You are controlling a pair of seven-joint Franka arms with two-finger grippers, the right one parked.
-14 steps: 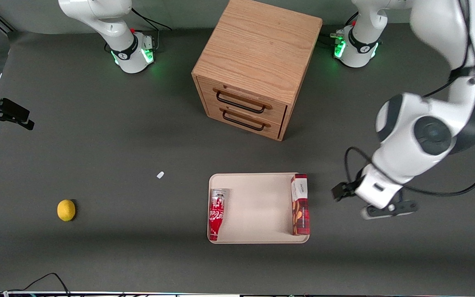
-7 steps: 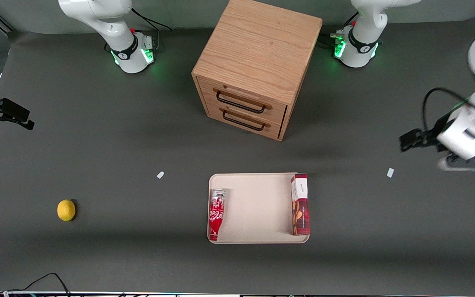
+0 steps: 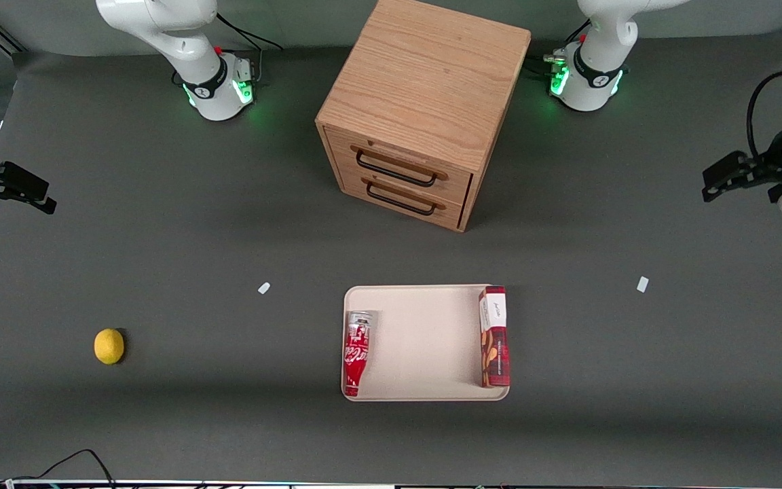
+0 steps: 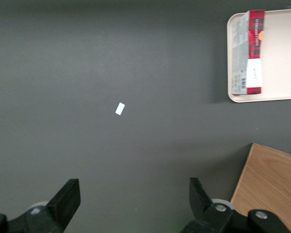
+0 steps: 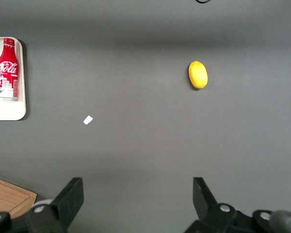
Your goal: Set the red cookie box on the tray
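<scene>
Dark grey matting covers the counter (image 3: 160, 238) from end to end. On it the box (image 3: 493, 337) lies flat in the tray (image 3: 425, 339), along the tray's short edge toward the working arm's end, its white panel pointing to the cabinet (image 3: 418, 112) and its dark-red plaid end pointing to the front camera. In the left wrist view the box (image 4: 252, 52) shows the same way, pressed against the tray (image 4: 281, 58) rim, with a grey side panel turned outward.

At the tray's other short edge, toward the parked arm's end, a Coca-Cola bottle (image 3: 356, 353) lies on its side, its cap toward the front camera. The wooden cabinet stands farther from the front camera than the tray, its two drawers shut, both with dark handles.

One small white scrap (image 3: 643, 284) lies on the counter toward the working arm's end, level with the tray's farther edge; another scrap (image 3: 264, 288) lies toward the parked arm's end. A lemon (image 3: 109, 346) sits well apart, nearer still to that end.

High above the counter, at the working arm's end and well apart from the tray, hangs the claw (image 4: 131, 204); its fingers (image 4: 67, 198) are spread wide with nothing between them.
</scene>
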